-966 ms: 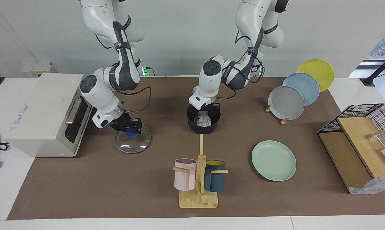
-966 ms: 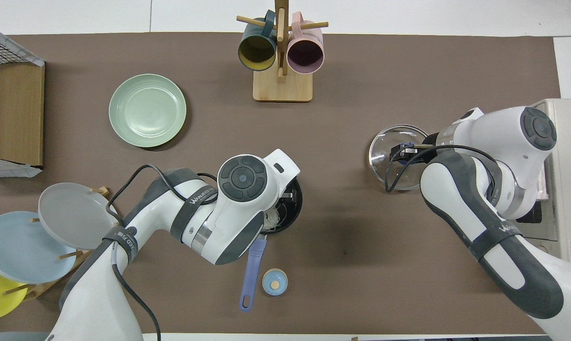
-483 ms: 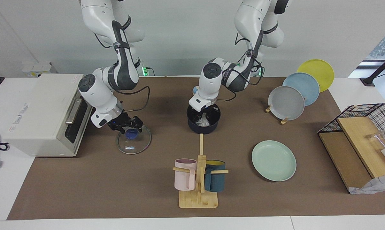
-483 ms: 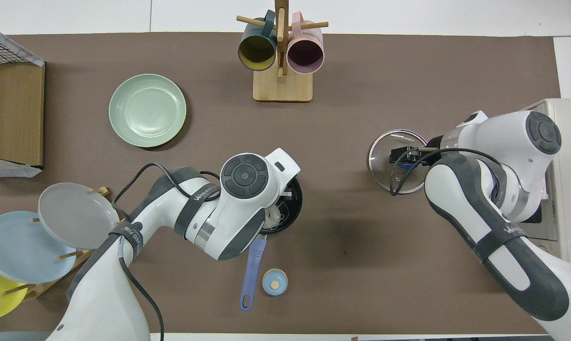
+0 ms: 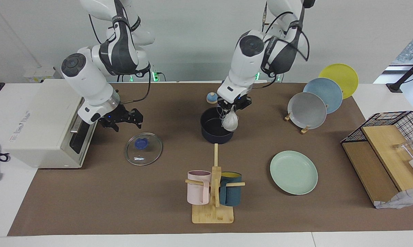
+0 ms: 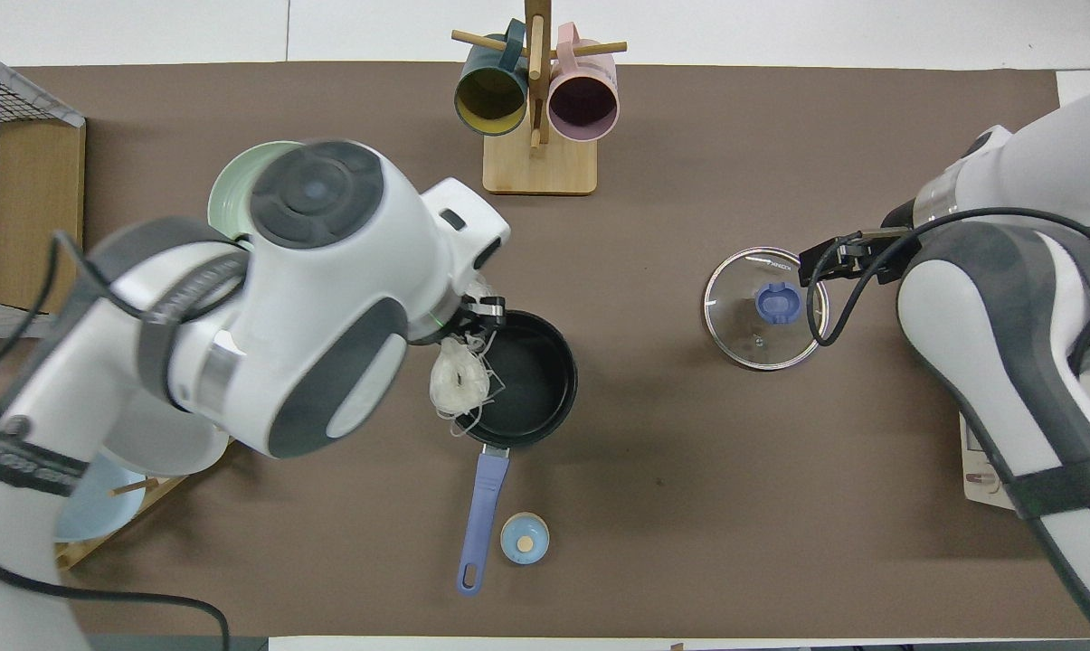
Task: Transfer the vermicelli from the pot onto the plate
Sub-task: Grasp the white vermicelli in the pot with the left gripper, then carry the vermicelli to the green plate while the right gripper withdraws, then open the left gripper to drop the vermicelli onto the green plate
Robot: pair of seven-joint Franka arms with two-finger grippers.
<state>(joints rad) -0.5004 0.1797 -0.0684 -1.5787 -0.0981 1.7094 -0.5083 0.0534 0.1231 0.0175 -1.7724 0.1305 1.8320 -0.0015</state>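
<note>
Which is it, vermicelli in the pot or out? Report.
Out. The vermicelli hangs from the left gripper above the pot, whose dark inside shows bare in the overhead view.

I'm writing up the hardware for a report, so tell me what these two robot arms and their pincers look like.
Both arms have glossy white shells with dark grey bands at the joints and round dark grey joint caps. Thin black cables loop loosely along each forearm. The left pincer and the right pincer are small, black and two-fingered, each on a white wrist. Any lettering on the bands is unreadable.
</note>
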